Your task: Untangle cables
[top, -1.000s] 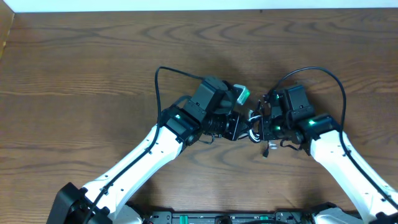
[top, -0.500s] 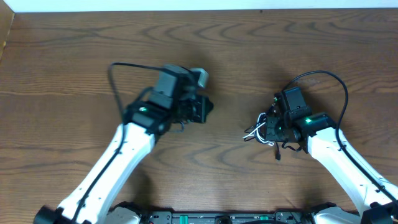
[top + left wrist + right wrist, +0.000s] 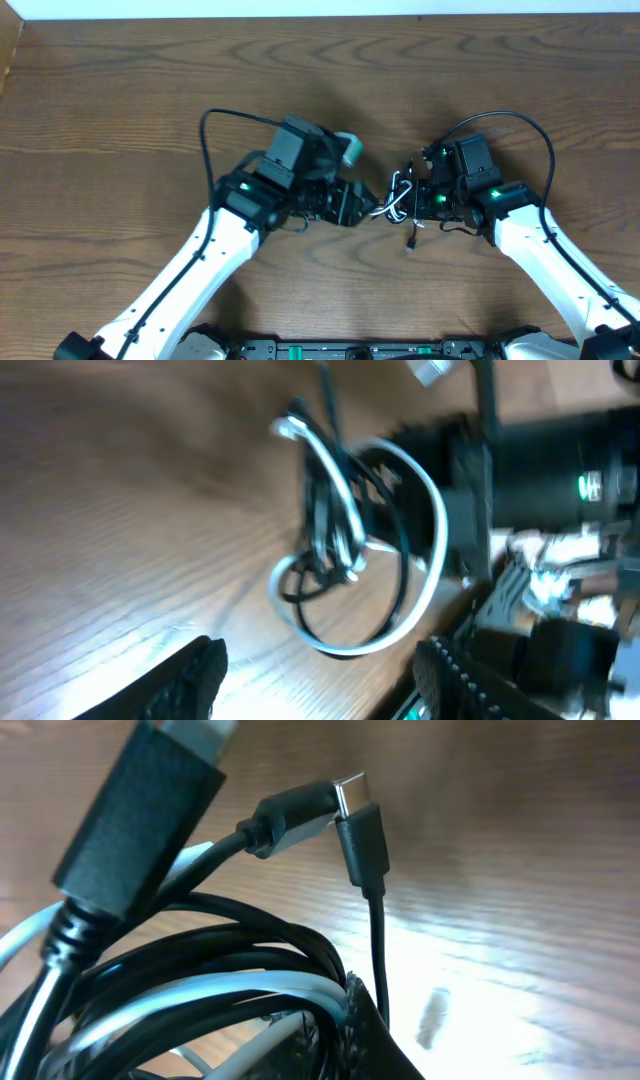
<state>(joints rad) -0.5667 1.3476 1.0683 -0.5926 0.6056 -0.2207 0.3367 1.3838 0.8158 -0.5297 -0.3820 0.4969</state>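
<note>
The cables (image 3: 400,196), one black and one white, form a small tangled bunch between the two arms. My right gripper (image 3: 421,197) is shut on the bunch's right side. In the right wrist view the black and white strands (image 3: 200,990) press against my finger (image 3: 368,1038), and a small black plug (image 3: 352,795) sticks up free. A black cable end (image 3: 411,241) hangs down toward the table front. My left gripper (image 3: 362,207) stands open just left of the bunch. In the left wrist view the white loop (image 3: 420,540) lies ahead of the open left gripper (image 3: 320,665), nothing between its fingers.
The brown wooden table (image 3: 120,120) stretches around both arms, with a pale wall edge along the far side. Each arm's own thick black cable arcs above its wrist (image 3: 235,118). The right arm's body (image 3: 540,470) fills the right side of the left wrist view.
My left gripper let go of the bunch, swung away to the left, then came back beside it with its jaws now open. The right gripper kept hold of the cables.
</note>
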